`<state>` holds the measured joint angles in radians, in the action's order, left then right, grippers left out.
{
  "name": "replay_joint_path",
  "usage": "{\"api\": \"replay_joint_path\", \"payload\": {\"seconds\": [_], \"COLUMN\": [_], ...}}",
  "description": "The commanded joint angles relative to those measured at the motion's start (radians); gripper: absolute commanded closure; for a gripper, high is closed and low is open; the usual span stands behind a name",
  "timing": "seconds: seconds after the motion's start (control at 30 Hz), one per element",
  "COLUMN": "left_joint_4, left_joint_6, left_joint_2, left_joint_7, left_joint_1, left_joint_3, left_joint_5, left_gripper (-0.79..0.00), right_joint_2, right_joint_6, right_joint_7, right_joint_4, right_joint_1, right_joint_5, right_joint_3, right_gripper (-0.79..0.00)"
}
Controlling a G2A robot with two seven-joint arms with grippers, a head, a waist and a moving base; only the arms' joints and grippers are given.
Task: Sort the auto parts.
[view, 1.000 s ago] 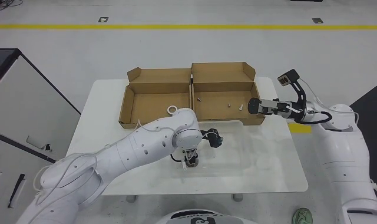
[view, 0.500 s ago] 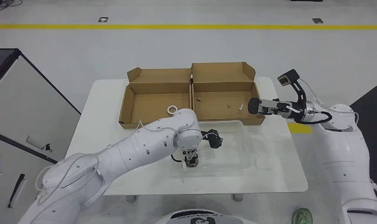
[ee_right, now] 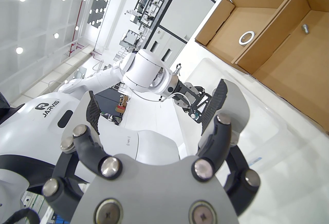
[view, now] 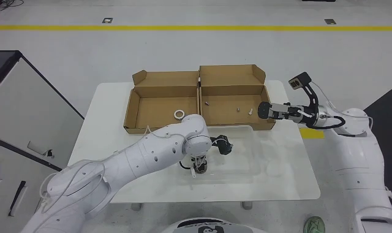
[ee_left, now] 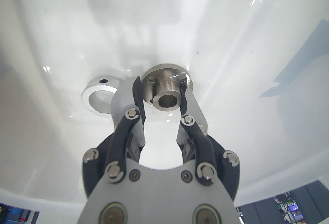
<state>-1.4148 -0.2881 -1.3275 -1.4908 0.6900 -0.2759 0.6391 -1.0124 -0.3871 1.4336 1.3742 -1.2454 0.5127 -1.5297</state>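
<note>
A flanged metal bushing [ee_left: 165,92] stands on its flange on the floor of the clear tray [view: 269,165]. My left gripper [ee_left: 160,96] is closing and points down over it, a finger on each side of the barrel; one pad [ee_left: 183,103] touches it and a small gap shows at the other. Beside the bushing lies a metal ring collar [ee_left: 99,100]. In the top view the left gripper [view: 197,167] is at the tray's left part. My right gripper [ee_right: 155,106] is open, holds nothing, and hangs in the air by the right box's end [view: 262,110].
Two open cardboard boxes stand side by side at the back of the table. The left box [view: 138,113] holds a metal ring [view: 178,114]; the right box [view: 233,95] holds three small parts, one a bolt [ee_right: 304,29]. The tray's right half [view: 288,171] holds nothing.
My left arm has shifted very slightly while its gripper stays at the same spot in the tray. The right arm has not moved.
</note>
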Motion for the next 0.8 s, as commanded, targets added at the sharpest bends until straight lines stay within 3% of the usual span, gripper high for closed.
{"api": "replay_joint_path", "payload": {"seconds": [0.0, 0.57, 0.77], "left_joint_4": [-0.008, -0.038, -0.066], "left_joint_6": [0.005, -0.008, -0.055], "left_joint_2": [0.001, 0.012, 0.038], "left_joint_7": [0.0, -0.011, 0.014], "left_joint_1": [0.0, 0.006, 0.006], "left_joint_3": [-0.005, -0.043, -0.108], "left_joint_5": [0.006, -0.004, -0.095], "left_gripper": [0.0, 0.0, 0.0], "right_joint_2": [0.0, 0.0, 0.0], "right_joint_6": [0.0, 0.0, 0.0], "right_joint_7": [0.0, 0.0, 0.0], "right_joint_4": [0.0, 0.0, 0.0], "right_joint_1": [0.0, 0.0, 0.0], "right_joint_5": [0.0, 0.0, 0.0], "right_joint_3": [0.0, 0.0, 0.0], "right_gripper": [-0.785, -0.785, -0.785]}}
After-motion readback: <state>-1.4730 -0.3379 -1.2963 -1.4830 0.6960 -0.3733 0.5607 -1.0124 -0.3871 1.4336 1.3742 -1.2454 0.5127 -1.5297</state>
